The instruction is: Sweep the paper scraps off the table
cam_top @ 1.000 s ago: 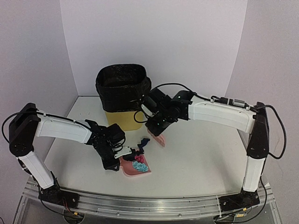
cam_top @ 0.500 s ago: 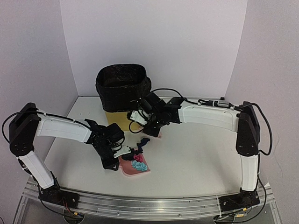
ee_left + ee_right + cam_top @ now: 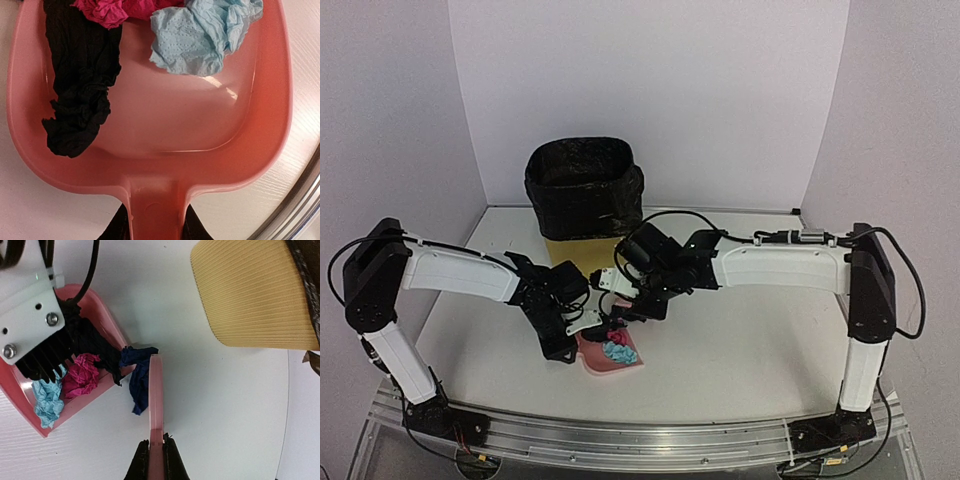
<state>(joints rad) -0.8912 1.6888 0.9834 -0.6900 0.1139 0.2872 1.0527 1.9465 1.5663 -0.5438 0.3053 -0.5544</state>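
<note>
Paper scraps: three wads lie inside the dustpan (image 3: 175,115); a light blue one (image 3: 202,37), crumpled with a dimpled tissue texture, at the far right of the pan; a magenta one (image 3: 110,10), tightly creased, at the far edge; a black one (image 3: 80,90), long and crepe-like, along the left wall. A fourth, navy scrap (image 3: 137,372), is folded and limp; it lies on the table (image 3: 210,405) at the mouth of the pan, touching the pink brush (image 3: 156,405) on one side and the pan lip on the other.

Dustpan: smooth glossy salmon-pink plastic; shallow, rounded corners, raised rim, narrow moulded handle. Left gripper (image 3: 155,227): black fingers sit on either side of that handle, clamped on it; the pan rests flat on the white tabletop, near the front aluminium rail (image 3: 300,200).

Brush: seen edge-on from the right wrist as a thin pink strip; bristles cannot be made out. Right gripper (image 3: 156,450): fingers closed tight on the strip's near end.

Top view: both grippers meet near mid-table, left (image 3: 565,335) beside the pan, right (image 3: 638,300) just behind it. Bin (image 3: 582,185) stands at the back; yellow finely ribbed body, crinkled black liner over the rim. Table surface matt white with faint wood-grain lines.
</note>
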